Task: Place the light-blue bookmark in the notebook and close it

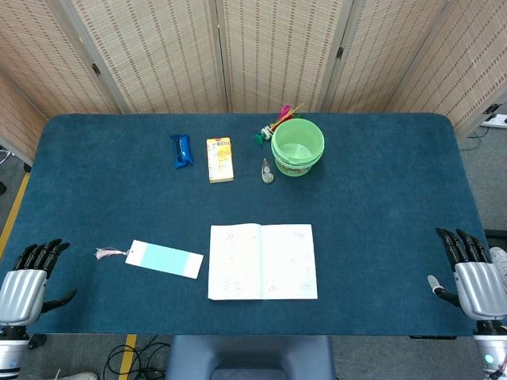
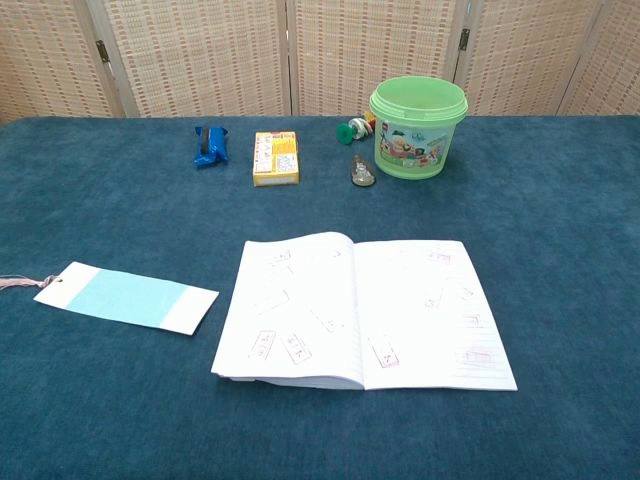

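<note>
The notebook (image 1: 262, 261) (image 2: 362, 309) lies open and flat near the table's front edge, both white pages showing. To its left lies the light-blue bookmark (image 1: 164, 259) (image 2: 127, 297), white at both ends, with a pale tassel (image 1: 107, 253) pointing left. My left hand (image 1: 29, 279) hovers above the front left corner, fingers apart, holding nothing, well left of the bookmark. At the front right corner my right hand (image 1: 470, 271) is likewise open and empty, far from the notebook. Neither hand shows in the chest view.
A green bucket (image 1: 298, 146) (image 2: 418, 113) stands at the back centre with small toys (image 1: 274, 127) behind it. Nearby lie a small clear item (image 1: 268, 171), a yellow box (image 1: 220, 159) (image 2: 276, 158) and a blue packet (image 1: 181, 150) (image 2: 211, 145). Folding screens stand behind the table.
</note>
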Robot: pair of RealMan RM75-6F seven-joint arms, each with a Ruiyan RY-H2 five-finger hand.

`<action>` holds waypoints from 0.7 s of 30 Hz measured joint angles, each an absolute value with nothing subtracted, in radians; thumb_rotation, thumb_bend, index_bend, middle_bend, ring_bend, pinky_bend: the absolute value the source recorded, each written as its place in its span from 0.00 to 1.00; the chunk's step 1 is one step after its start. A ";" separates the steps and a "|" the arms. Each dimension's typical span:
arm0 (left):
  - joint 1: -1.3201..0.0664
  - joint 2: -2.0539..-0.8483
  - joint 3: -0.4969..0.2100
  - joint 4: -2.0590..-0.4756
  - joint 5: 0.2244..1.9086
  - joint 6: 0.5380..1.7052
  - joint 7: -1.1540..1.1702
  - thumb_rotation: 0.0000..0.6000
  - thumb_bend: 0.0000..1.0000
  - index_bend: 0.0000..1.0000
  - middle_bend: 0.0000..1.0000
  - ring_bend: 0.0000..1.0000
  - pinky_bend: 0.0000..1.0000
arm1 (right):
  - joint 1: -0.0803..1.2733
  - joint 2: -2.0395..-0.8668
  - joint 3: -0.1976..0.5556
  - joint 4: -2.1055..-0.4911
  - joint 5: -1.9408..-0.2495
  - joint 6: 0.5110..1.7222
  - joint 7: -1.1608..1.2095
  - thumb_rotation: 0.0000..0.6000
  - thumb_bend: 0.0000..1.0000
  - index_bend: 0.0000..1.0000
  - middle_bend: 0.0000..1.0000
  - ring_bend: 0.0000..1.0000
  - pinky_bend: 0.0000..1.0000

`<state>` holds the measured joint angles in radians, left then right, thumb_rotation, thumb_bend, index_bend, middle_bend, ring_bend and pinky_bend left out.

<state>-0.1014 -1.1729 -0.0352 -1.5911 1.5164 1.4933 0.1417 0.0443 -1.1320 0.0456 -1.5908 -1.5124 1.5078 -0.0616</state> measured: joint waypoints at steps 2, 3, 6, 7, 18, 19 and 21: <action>-0.102 -1.172 -0.035 -1.592 1.518 1.492 0.143 1.00 0.17 0.19 0.17 0.18 0.16 | 0.042 -1.133 0.045 -1.589 -1.512 1.510 -0.060 1.00 0.21 0.02 0.14 0.08 0.14; -0.103 -1.171 -0.034 -1.593 1.519 1.491 0.143 1.00 0.17 0.19 0.17 0.18 0.16 | 0.041 -1.133 0.044 -1.589 -1.513 1.510 -0.059 1.00 0.21 0.02 0.14 0.08 0.14; -0.107 -1.168 -0.034 -1.594 1.530 1.492 0.143 1.00 0.17 0.19 0.17 0.18 0.16 | 0.041 -1.133 0.042 -1.591 -1.518 1.509 -0.054 1.00 0.21 0.02 0.14 0.08 0.14; -0.109 -1.166 -0.034 -1.594 1.534 1.492 0.144 1.00 0.17 0.19 0.17 0.18 0.16 | 0.040 -1.132 0.042 -1.590 -1.520 1.511 -0.053 1.00 0.21 0.02 0.14 0.08 0.14; -0.165 -1.132 -0.037 -1.606 1.589 1.445 0.094 1.00 0.17 0.24 0.17 0.18 0.16 | 0.019 -1.110 0.050 -1.595 -1.534 1.566 -0.050 1.00 0.21 0.02 0.14 0.08 0.14; -0.174 -1.127 -0.036 -1.607 1.596 1.433 0.085 1.00 0.17 0.25 0.17 0.18 0.16 | 0.018 -1.107 0.051 -1.596 -1.535 1.569 -0.048 1.00 0.21 0.02 0.14 0.08 0.15; -0.200 -1.117 -0.036 -1.612 1.612 1.406 0.073 1.00 0.17 0.25 0.17 0.18 0.16 | 0.015 -1.102 0.051 -1.600 -1.537 1.573 -0.041 1.00 0.21 0.02 0.14 0.08 0.15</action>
